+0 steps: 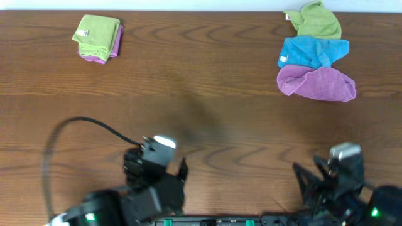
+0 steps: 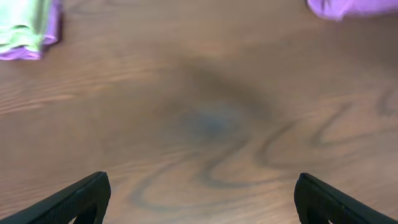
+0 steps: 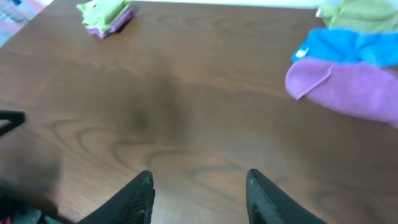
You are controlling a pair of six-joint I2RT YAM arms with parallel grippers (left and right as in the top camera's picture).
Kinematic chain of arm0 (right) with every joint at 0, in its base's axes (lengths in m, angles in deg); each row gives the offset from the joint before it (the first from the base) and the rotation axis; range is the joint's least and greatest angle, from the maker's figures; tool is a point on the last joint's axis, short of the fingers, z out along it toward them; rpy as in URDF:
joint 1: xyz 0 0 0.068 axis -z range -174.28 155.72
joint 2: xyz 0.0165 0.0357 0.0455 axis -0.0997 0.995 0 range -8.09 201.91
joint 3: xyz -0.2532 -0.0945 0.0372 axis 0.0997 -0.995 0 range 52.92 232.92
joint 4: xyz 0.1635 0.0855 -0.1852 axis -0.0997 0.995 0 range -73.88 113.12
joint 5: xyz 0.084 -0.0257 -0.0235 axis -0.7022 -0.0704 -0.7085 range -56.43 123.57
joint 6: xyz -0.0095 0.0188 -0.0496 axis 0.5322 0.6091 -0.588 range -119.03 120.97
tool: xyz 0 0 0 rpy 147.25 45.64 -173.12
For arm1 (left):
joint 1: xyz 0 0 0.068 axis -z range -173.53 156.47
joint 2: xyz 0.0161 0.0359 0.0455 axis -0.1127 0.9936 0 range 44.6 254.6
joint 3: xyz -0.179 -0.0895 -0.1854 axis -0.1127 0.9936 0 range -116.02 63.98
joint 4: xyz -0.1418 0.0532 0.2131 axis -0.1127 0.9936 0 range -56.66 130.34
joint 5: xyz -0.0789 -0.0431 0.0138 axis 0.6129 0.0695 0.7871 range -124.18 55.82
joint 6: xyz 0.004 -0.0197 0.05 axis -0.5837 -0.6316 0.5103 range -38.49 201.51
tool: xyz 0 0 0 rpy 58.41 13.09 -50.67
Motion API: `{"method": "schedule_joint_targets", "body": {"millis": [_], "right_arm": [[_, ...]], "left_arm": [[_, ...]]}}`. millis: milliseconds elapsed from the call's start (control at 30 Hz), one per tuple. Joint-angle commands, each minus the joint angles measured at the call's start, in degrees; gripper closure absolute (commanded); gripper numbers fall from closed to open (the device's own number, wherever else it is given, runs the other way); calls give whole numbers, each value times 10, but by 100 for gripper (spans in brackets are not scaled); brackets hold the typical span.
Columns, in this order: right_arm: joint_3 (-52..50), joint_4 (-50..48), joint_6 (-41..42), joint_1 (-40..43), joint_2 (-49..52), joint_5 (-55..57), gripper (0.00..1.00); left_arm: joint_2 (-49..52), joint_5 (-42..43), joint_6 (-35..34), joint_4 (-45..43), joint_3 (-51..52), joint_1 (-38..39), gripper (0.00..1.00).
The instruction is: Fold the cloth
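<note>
Three loose cloths lie in a row at the far right of the table: a green cloth (image 1: 317, 20), a blue cloth (image 1: 312, 51) and a purple cloth (image 1: 317, 83). They also show in the right wrist view: the purple cloth (image 3: 348, 87), the blue cloth (image 3: 354, 46). A folded stack with a green cloth over a purple one (image 1: 98, 37) sits at the far left. My left gripper (image 2: 202, 196) is open and empty near the front edge. My right gripper (image 3: 199, 193) is open and empty at the front right.
A black cable (image 1: 69, 129) loops over the table at the front left beside the left arm. The wooden table (image 1: 201, 119) spreads between the stack and the loose cloths. The folded stack shows at the top left of the left wrist view (image 2: 28, 28).
</note>
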Motion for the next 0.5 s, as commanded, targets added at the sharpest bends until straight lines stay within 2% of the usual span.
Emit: {"method": "schedule_joint_targets", "body": {"millis": [0,33,67,100,233,467], "right_arm": [[-58,-24,13,-3,-54,-34,40],[-63,-30,15,-3,-62,-34,27],[-65,-36,15,-3,-67,-34,4],[-65,-42,15,-3,-67,-34,1],[-66,-74,16,-3,-67,-32,1],[-66,-44,16,-3,-67,-32,1]], "left_arm": [[-1,-87,-59,-22,33,44,5],[-1,-93,-59,-25,35,49,5],[-1,-99,-59,-29,34,49,5],[-1,-101,-59,-36,34,49,5],[-1,-132,-58,-75,32,48,5],[-1,-190,-52,-94,32,48,5]]}}
